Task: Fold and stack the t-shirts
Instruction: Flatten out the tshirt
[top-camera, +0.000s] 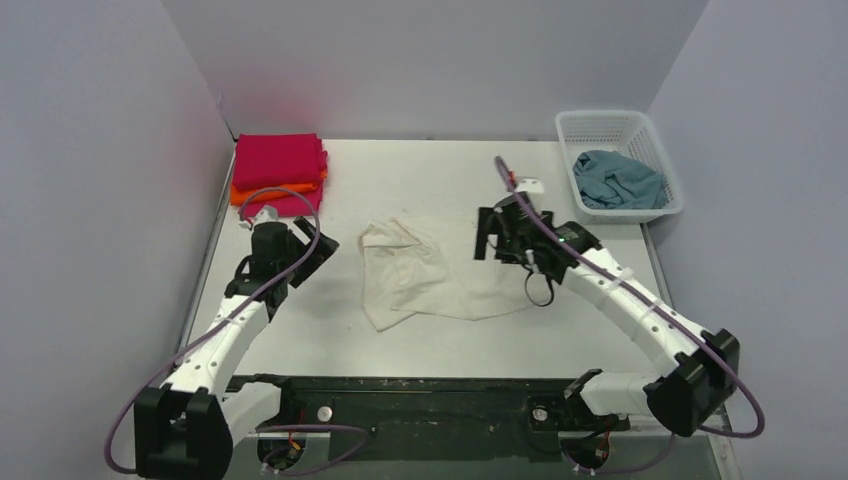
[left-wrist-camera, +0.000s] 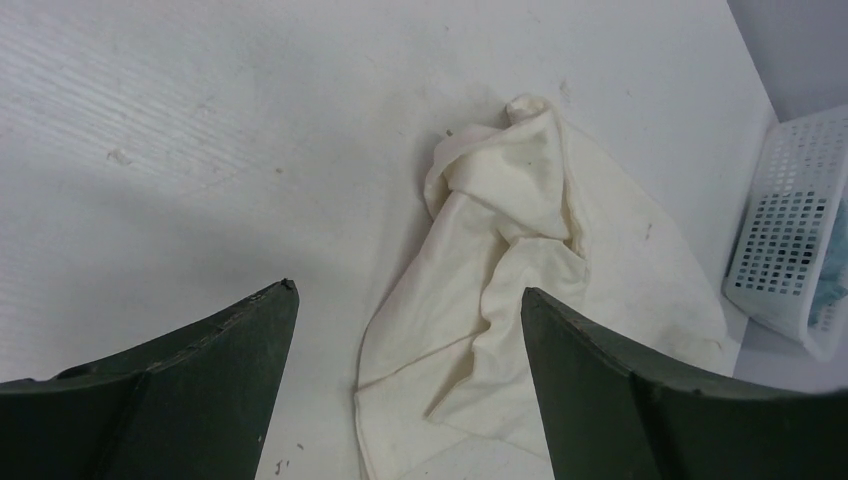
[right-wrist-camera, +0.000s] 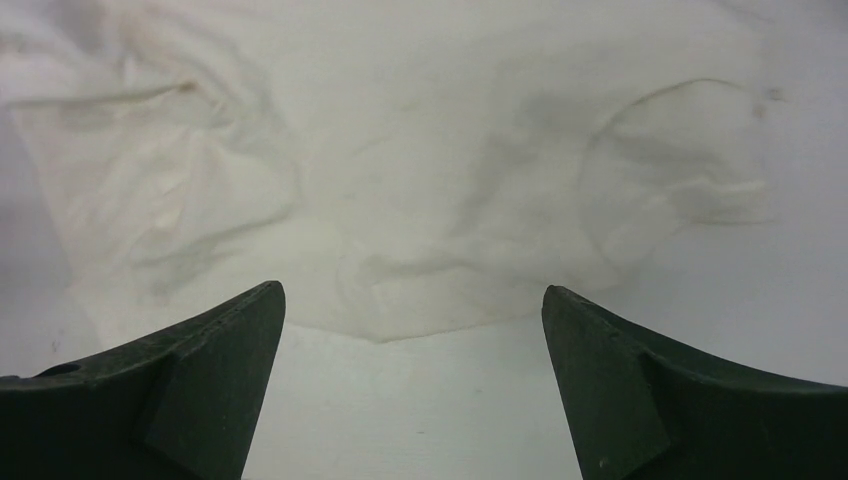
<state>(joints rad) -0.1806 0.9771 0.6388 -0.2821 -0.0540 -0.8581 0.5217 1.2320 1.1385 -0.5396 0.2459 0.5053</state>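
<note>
Magenta-orange stack (top-camera: 278, 172) shows only from above, one cream t-shirt (top-camera: 415, 275) in all three views. Left gripper (left-wrist-camera: 405, 290), right gripper (right-wrist-camera: 415, 290): both wide apart, empty.

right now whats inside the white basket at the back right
A crumpled grey-blue t-shirt lies inside the basket, filling its near part. The far end shows bare mesh. Whether anything lies beneath the shirt cannot be seen, because it covers the floor there.

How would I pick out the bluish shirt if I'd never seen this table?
On the table, go to the far right corner, where a white mesh basket sits. The grey-blue t-shirt lies crumpled inside it: the only shirt off the tabletop, and the only blue one.
</note>
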